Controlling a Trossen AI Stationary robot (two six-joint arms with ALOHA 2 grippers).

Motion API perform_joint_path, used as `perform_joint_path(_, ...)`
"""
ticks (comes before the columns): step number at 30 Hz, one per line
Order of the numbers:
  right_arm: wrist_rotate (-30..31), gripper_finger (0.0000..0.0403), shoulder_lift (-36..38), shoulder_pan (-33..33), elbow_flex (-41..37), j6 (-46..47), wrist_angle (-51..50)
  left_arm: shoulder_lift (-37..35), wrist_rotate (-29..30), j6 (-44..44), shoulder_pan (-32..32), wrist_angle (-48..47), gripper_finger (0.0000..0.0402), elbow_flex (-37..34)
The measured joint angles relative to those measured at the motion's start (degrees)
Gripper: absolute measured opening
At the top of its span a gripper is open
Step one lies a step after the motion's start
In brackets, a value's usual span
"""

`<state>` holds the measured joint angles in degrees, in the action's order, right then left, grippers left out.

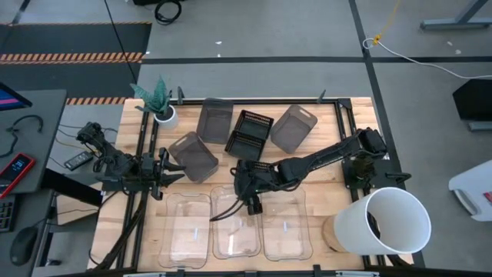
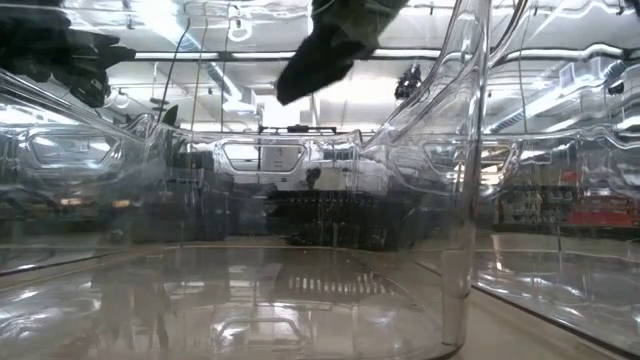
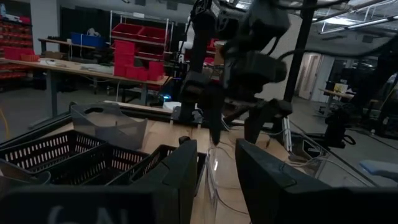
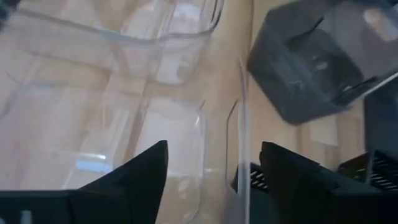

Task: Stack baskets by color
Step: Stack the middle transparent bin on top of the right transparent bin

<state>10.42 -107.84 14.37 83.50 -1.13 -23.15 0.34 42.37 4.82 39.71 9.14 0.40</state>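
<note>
My right hand [image 1: 251,201], fingers apart, straddles the middle clear basket's [image 1: 238,235] rim; black baskets [image 1: 250,132] and a grey basket [image 1: 193,156] crowd behind it.

We are seeing two dark, jointed arms beside the wooden table [image 1: 323,165]: matte black segments, black cables trailing along them, and flat, blocky black fingers [image 4: 134,177] on the right gripper [image 4: 214,180].

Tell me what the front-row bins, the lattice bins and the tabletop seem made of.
Clear bins: likely glossy transparent plastic; the table shows through them. Black lattice bins: probably moulded plastic, matte, with open grid walls. Tabletop: apparently pale wood, with visible plank lines.
</note>
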Motion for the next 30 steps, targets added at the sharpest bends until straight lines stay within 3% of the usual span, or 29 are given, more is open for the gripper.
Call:
perform_joint_path(9,-0.01,0.0265,0.01,-3.14,-4.87,-0.41,5.77,0.0,0.0,0.0,0.02,0.0,0.0117,-0.02)
perform_joint_path(17,-0.22,0.0235,0.05,-4.51,-10.81,0.16,12.97,0.0,0.0,0.0,0.0,0.0,0.0117,0.0)
perform_joint_path(30,-4.53,0.0174,0.05,-5.24,-11.73,7.08,12.74,0.0,0.0,0.0,0.0,-0.02,0.0117,0.0)
